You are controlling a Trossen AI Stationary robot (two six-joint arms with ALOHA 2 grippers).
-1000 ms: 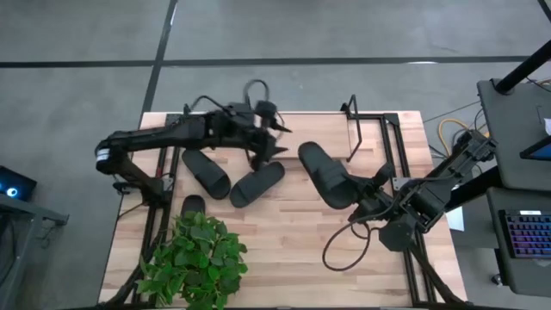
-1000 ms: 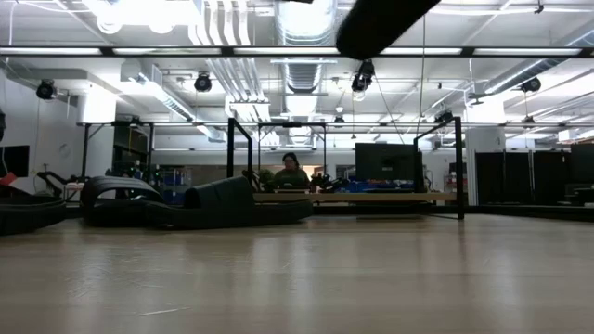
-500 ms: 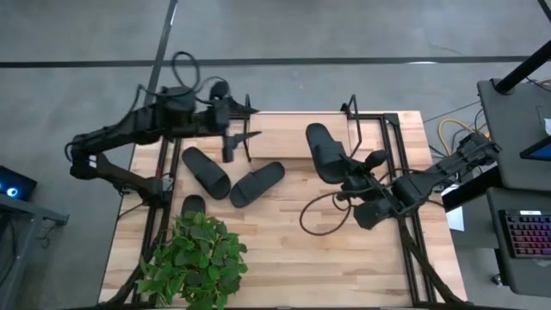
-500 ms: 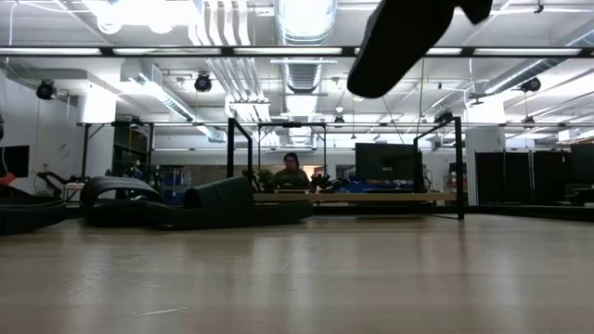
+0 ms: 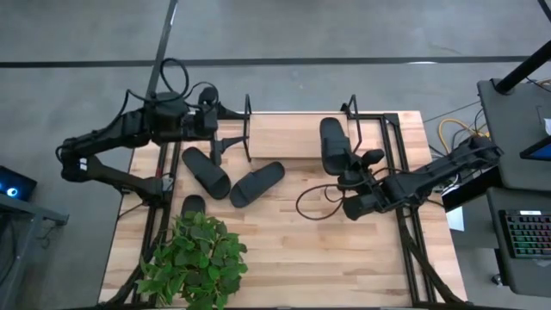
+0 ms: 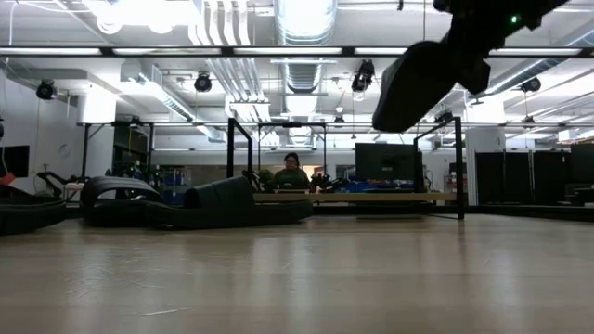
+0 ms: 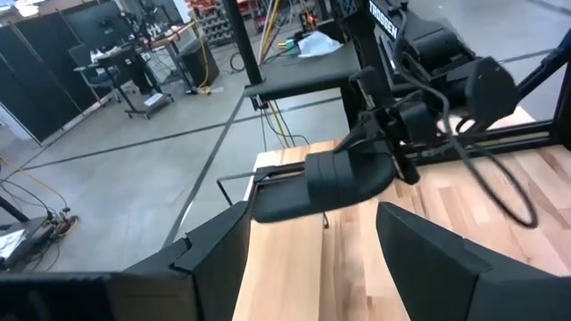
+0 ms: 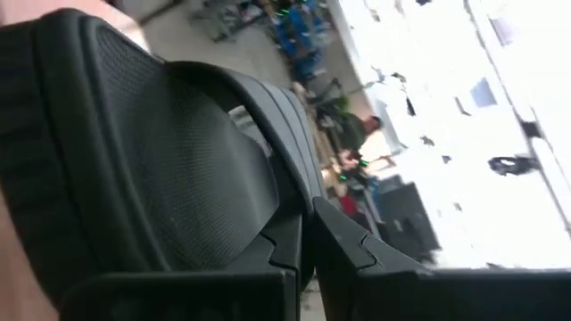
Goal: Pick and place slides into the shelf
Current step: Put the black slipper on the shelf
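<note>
Near edge of the table [image 5: 284, 250]: a leafy green plant [image 5: 196, 258] stands at the left front corner, with a small dark object, only partly visible, just behind it.

Mid-table, left: two slides [image 5: 205, 170] [image 5: 256, 183] lie on the wood, their inner ends close together; the low view shows them resting flat [image 6: 223, 204].

Mid-table, right: the right gripper [image 5: 349, 176] carries a third slide [image 5: 334, 146] clear of the table, its fingers clamped on the strap. The low view shows this slide airborne and tilted [image 6: 413, 83]; the right wrist view is filled by its strap [image 8: 161, 169].

Far edge: the shelf [image 5: 297, 138], a pale board between two upright black rod loops, stands along the back of the table. The carried slide hangs over the shelf's right end, beside the right loop. The left gripper [image 5: 222, 142] waits near the left loop, fingers spread wide and holding nothing, as its wrist view confirms [image 7: 312, 245].

Step in hand, as judged: transport of the third visible slide to the shelf, placement not yet made. The next move calls for levelling the sole, lowering it onto the board inside the right loop without striking the rods, then opening.

Legible writing: "TROSSEN" on the right arm [image 7: 385, 18] in the left wrist view. No other text can be read.
</note>
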